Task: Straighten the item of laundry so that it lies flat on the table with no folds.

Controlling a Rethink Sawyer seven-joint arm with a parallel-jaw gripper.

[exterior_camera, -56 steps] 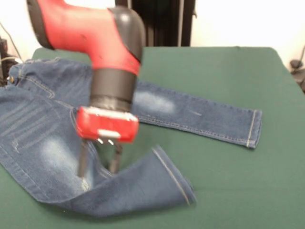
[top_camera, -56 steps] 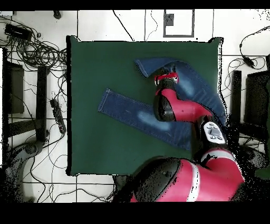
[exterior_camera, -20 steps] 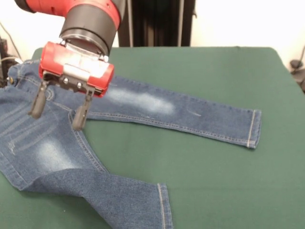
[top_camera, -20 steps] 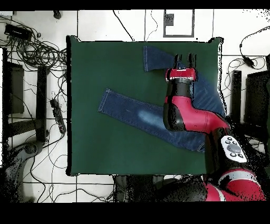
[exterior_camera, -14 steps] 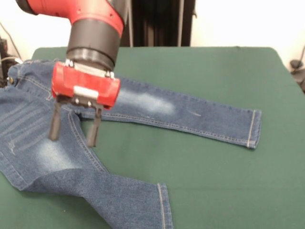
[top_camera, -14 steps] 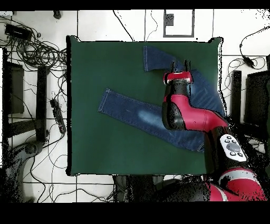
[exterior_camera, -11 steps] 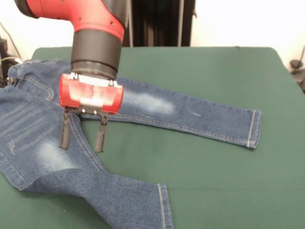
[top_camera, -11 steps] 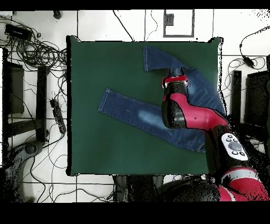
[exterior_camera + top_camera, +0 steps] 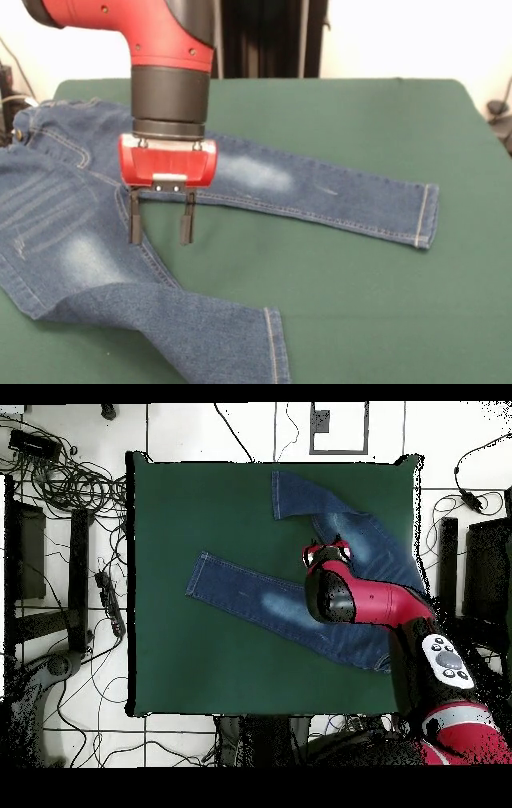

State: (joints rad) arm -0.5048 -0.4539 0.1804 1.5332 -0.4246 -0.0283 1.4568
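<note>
The blue denim jeans (image 9: 64, 240) lie on the dark green table (image 9: 384, 304). One leg stretches flat to the right, its cuff (image 9: 424, 216) near the right side. The other leg is bent at the knee and runs toward the near edge, cuff (image 9: 272, 352) at the bottom. The waist with a brass button (image 9: 18, 136) is at the far left. My gripper (image 9: 160, 228) hangs open and empty just above the crotch, between the two legs. In the overhead view the jeans (image 9: 250, 594) form a V and the gripper (image 9: 326, 549) sits at its inner corner.
Cables and stands (image 9: 70, 484) lie on the floor around the table. A dark post (image 9: 272, 36) stands behind the table's far edge. The jeans' waist reaches the table's left edge in the front view.
The gripper has moved off the lower leg, which now lies unrolled toward the near edge. It has moved from over the hip to above the crotch and turned a little, still open.
</note>
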